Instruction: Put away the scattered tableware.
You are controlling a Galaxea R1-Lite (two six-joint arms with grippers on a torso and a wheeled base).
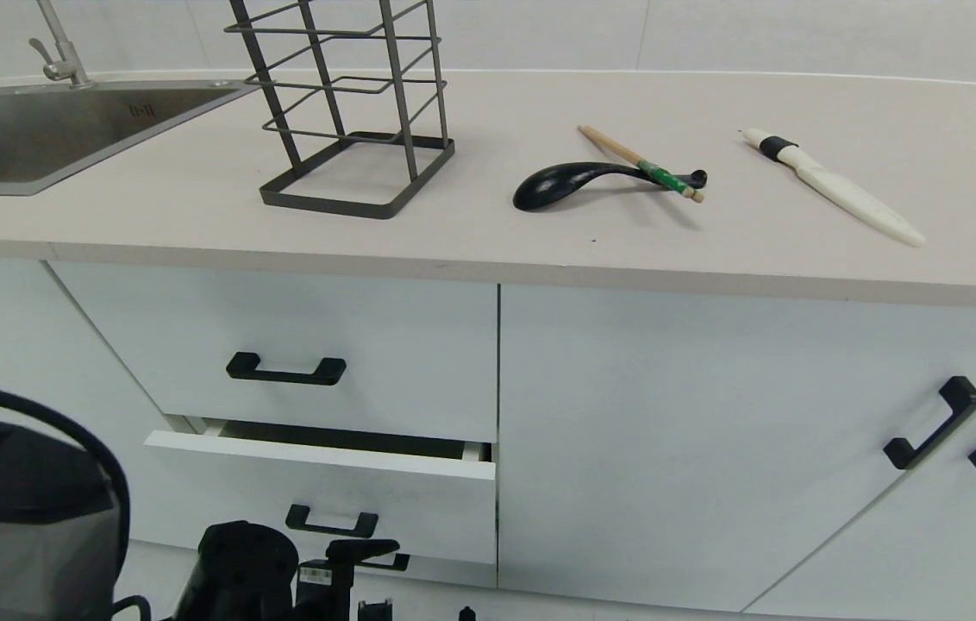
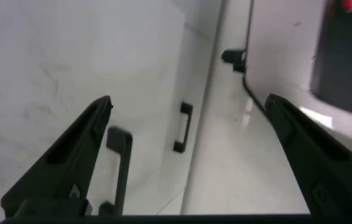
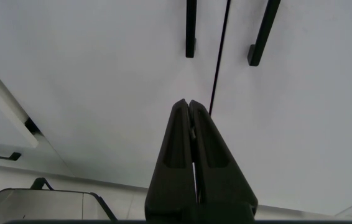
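Lying scattered: one spoon (image 1: pixel 553 185), one knife (image 1: pixel 833 186), one chopstick pair (image 1: pixel 626 155); left gripper (image 2: pixel 188 98) spread, right gripper (image 3: pixel 189 102) closed.

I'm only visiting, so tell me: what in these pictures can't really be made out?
- Head view: the inside of the slightly open lower drawer, hidden by its own front and the drawer above.
- Head view: the sink, cut off by the left edge.
- Head view: the top of the wire rack, cut off by the upper edge.
- Head view: the chopsticks lying across the black spoon, too small to count.
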